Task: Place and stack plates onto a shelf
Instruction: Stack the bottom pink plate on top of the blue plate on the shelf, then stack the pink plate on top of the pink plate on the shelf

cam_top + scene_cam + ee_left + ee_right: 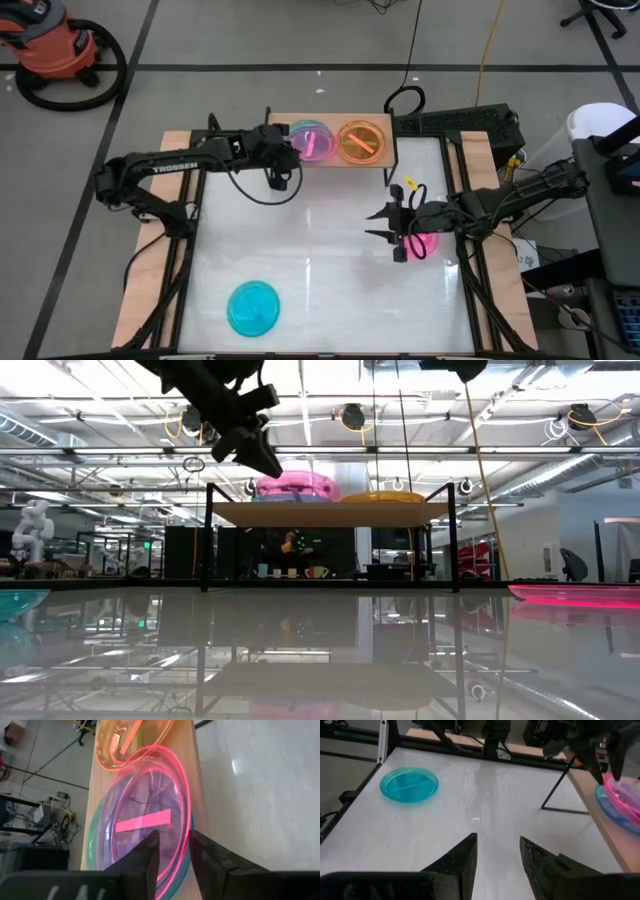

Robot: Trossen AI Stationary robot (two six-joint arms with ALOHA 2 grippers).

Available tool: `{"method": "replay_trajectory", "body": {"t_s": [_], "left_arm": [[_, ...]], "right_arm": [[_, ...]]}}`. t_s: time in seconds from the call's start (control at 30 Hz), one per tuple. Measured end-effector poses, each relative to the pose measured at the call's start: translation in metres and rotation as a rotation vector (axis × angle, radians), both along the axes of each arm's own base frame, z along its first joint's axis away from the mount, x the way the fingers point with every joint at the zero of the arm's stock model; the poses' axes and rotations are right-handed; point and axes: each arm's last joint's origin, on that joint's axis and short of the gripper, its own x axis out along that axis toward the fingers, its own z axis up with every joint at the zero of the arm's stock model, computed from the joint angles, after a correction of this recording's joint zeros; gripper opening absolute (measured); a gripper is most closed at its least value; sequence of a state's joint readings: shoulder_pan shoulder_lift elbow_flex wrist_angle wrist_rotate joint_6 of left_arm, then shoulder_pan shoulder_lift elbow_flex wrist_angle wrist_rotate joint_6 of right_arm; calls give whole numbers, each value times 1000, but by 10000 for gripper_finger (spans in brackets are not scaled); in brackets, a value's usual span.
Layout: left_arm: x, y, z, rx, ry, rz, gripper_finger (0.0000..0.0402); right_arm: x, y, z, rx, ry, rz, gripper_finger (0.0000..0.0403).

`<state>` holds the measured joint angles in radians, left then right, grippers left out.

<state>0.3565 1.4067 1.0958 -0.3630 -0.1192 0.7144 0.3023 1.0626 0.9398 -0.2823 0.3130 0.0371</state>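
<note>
The shelf [330, 160] stands at the table's far edge, wood board on thin black legs. Its left half carries a stack with green and blue rims [92, 845] showing beneath a pink plate [312, 143]. An orange stack [361, 141] rests on the right half. My left gripper [175, 852] is at the pink plate's left rim, opening around it. My right gripper [392, 232] hovers open over the table's right side, pointing left. A second pink plate [428, 243] lies flat under its wrist. A blue plate [253, 306] lies flat near the near-left corner. My left gripper is letting go of the top pink plate's rim [184, 837] on the side facing the table's left, one finger [150, 852] inside the dish and one [207, 857] outside. The fingers slant down from the left [262, 460]. The plate sits on the stack, its edge there slightly raised [612, 782].
Bare white tabletop [320, 260] spreads between the shelf, the blue plate and my right gripper. A black frame and wooden border [150, 250] edge the table. The shelf's thin legs [555, 795] stand on the far part of the top.
</note>
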Motion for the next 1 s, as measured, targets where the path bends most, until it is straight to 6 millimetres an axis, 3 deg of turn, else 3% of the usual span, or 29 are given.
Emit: {"method": "replay_trajectory", "body": {"t_s": [0.27,0.4,0.63,0.77,1.0], "left_arm": [[-8,-16,10,-11,-11,26,163],[-12,-25,17,11,-31,95,183],[-26,-51,51,-24,-256,97,186],[-37,-66,74,-73,-424,77,186],[-50,-93,94,-208,-571,-56,186]], "right_arm": [[-7,0,-16,95,149,-54,130],[-14,3,-46,174,256,-61,130],[-37,8,-106,298,471,-100,130],[-49,11,-127,320,535,-133,130],[-65,14,-150,324,586,-187,130]]}}
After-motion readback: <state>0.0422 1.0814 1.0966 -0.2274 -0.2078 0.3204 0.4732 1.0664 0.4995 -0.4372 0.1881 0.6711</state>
